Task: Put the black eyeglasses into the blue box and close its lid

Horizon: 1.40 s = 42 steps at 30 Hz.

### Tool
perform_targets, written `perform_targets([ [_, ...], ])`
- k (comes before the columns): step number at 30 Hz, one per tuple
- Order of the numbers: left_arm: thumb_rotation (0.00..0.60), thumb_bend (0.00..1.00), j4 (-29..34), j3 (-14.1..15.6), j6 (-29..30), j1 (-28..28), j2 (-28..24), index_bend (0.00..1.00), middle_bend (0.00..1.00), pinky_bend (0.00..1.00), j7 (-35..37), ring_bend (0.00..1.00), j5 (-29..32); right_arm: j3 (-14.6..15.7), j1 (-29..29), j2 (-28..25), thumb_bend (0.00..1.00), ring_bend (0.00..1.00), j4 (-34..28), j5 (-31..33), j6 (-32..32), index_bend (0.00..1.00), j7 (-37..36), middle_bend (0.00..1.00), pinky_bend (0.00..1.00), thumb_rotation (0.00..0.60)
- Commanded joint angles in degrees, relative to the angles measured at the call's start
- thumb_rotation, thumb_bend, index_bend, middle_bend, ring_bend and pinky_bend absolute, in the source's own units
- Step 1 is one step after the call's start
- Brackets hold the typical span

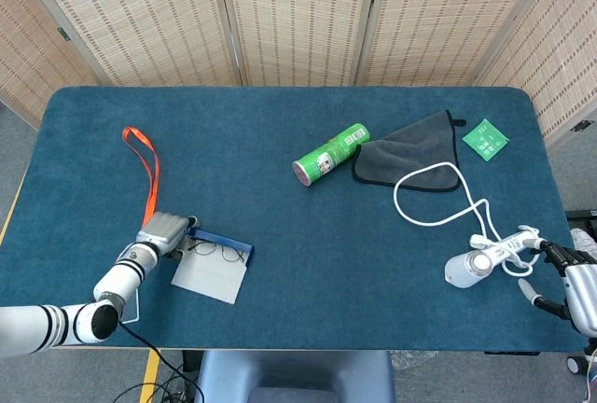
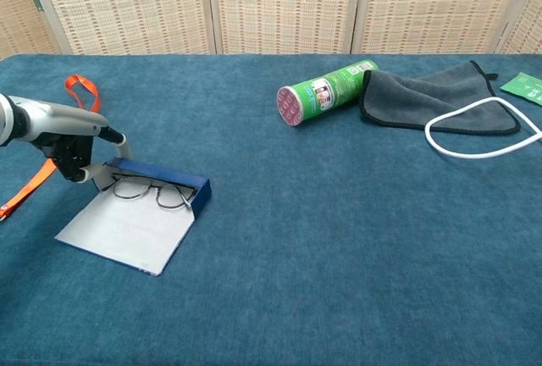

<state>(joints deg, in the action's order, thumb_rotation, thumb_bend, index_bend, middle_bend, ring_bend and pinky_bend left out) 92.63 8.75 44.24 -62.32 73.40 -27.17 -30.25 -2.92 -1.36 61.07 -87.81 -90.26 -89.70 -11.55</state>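
Black eyeglasses in open blue box, just beside left hand; grip state unclear.

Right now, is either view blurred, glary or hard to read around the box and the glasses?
Head view: even, soft light, no glare, sharp, but the black eyeglasses are thin and small in the blue box. Chest view: also evenly lit and sharp; the glasses read clearly there, though the left hand is partly cut by the frame edge. The right hand shows only at the head view's edge.
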Motion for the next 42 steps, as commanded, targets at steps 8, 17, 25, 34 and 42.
perform_targets([
  [8,0.600,0.32,-1.7,-3.3,7.9,5.9,4.5,0.35,0.94,1.00,2.6,0.98,-16.8,0.1,0.3,-0.1,0.26,0.47,-0.2,0.3,-0.3,0.29,0.2,0.40,0.43,0.600],
  [17,0.600,0.32,-4.0,-5.5,6.9,5.5,8.4,0.34,0.94,1.00,-1.1,0.98,-18.9,0.1,0.7,-0.3,0.26,0.47,-0.1,0.6,-0.6,0.29,0.0,0.40,0.43,0.600],
  [25,0.600,0.31,-7.7,-6.9,5.5,4.8,11.6,0.36,0.94,1.00,-5.3,0.98,-15.4,0.1,0.9,-0.3,0.26,0.47,0.2,0.8,-0.8,0.29,-0.4,0.40,0.43,0.600],
  [34,0.600,0.32,-12.3,-9.3,7.7,5.5,14.8,0.49,0.94,1.00,-7.8,0.98,-11.0,0.2,1.0,-0.3,0.26,0.47,0.5,0.9,-0.7,0.29,-0.6,0.40,0.43,0.600],
  [42,0.600,0.32,-17.1,-13.4,10.4,5.7,17.1,0.53,0.94,1.00,-10.8,0.98,-3.2,0.1,1.1,-0.3,0.26,0.47,0.6,1.0,-0.8,0.29,-0.7,0.40,0.43,0.600],
])
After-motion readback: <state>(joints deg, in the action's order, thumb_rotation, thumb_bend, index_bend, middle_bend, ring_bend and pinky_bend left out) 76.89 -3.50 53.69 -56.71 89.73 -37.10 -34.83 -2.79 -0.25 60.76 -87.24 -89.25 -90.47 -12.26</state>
